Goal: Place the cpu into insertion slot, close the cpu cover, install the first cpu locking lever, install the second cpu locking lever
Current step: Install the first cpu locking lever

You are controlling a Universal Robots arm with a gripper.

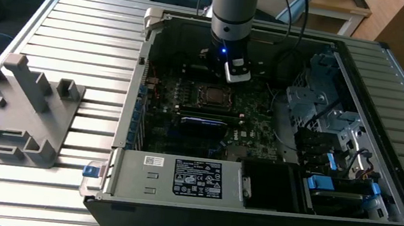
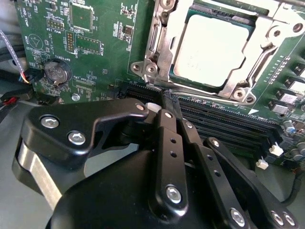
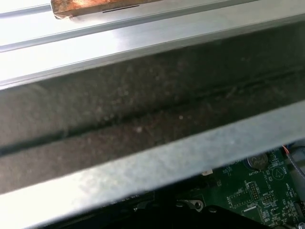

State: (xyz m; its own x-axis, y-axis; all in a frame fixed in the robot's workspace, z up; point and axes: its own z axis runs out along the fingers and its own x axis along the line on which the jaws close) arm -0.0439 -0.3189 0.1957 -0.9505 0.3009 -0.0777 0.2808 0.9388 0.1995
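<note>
In the second wrist view the cpu (image 2: 209, 47), a grey metal square, lies in the insertion slot (image 2: 143, 67) of the green motherboard. The silvery cpu cover (image 2: 238, 86) lies flat around it, framing its top. A thin metal lever (image 2: 205, 97) runs along the socket's near edge. My gripper (image 2: 164, 98) has its black fingers (image 2: 167, 143) pressed together, tips at the socket's corner beside that lever; nothing shows between them. In the exterior view the gripper (image 1: 224, 76) hangs over the far edge of the insertion slot (image 1: 212, 94), inside the open computer case.
Black memory slots (image 2: 228, 124) and a coin battery (image 2: 57, 71) flank the socket. The case walls (image 3: 143, 119), a drive cage (image 1: 319, 98) and a power supply (image 1: 178, 176) hem in the board. A grey fixture (image 1: 17, 108) sits on the slatted table (image 1: 89, 30).
</note>
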